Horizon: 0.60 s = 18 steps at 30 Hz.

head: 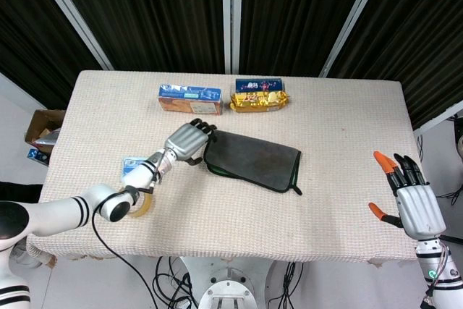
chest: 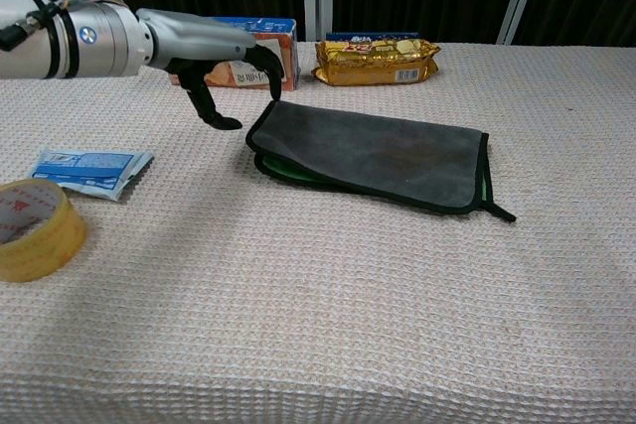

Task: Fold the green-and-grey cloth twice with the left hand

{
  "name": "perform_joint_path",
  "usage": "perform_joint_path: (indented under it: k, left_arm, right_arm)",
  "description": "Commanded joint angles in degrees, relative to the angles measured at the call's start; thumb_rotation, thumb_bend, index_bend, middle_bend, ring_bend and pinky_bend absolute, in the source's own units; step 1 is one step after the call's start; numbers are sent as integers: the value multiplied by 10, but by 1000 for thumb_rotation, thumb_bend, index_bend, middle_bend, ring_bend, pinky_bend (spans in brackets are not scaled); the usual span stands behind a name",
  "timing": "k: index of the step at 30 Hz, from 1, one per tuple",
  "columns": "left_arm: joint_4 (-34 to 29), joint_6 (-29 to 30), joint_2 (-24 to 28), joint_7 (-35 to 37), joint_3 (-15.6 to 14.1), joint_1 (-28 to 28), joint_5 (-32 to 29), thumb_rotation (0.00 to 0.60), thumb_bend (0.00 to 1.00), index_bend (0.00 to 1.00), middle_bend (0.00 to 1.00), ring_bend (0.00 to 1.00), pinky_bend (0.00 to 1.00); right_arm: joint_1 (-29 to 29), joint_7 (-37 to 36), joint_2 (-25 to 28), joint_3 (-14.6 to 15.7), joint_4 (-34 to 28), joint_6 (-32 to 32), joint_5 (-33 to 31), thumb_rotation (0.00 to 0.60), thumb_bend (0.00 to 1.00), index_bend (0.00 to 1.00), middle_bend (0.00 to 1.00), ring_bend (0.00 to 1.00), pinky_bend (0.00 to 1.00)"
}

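The cloth lies folded in the middle of the table, grey side up, with a thin green edge showing at its left and right ends. My left hand hovers just left of the cloth's left edge, fingers apart and curved downward, holding nothing. A fingertip meets the cloth's back left corner in the chest view. My right hand is off the table's right edge, open with its fingers spread.
A blue-and-orange packet and a gold snack packet lie behind the cloth. A small blue sachet and a roll of yellow tape sit at the left front. A cardboard box stands beside the table's left edge.
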State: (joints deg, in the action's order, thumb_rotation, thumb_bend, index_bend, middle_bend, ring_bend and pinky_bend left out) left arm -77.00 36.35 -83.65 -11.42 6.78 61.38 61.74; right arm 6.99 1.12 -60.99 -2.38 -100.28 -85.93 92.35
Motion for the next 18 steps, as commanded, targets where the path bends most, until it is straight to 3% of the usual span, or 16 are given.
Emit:
perform_joint_path:
  k: [1, 8, 13, 18]
  left_arm:
    - [46, 13, -15, -1, 6, -3, 0, 600, 230, 271, 86, 106, 105]
    - [225, 25, -115, 77, -20, -6, 100, 600, 206, 314, 88, 107, 105]
    - [345, 87, -187, 199, -56, -11, 208, 600, 129, 315, 88, 107, 105]
    - [438, 146, -239, 303, -87, -10, 275, 600, 108, 315, 88, 106, 105]
  right_arm:
    - [-5, -1, 3, 1, -2, -6, 1, 600, 93, 14, 126, 0, 0]
    - [-8, 5, 3, 2, -5, -8, 0, 600, 94, 14, 126, 0, 0]
    - [-8, 13, 2, 1, -10, -4, -5, 600, 93, 14, 126, 0, 0]
    - [-9, 22, 3, -1, -17, -4, -9, 600, 93, 14, 126, 0, 0]
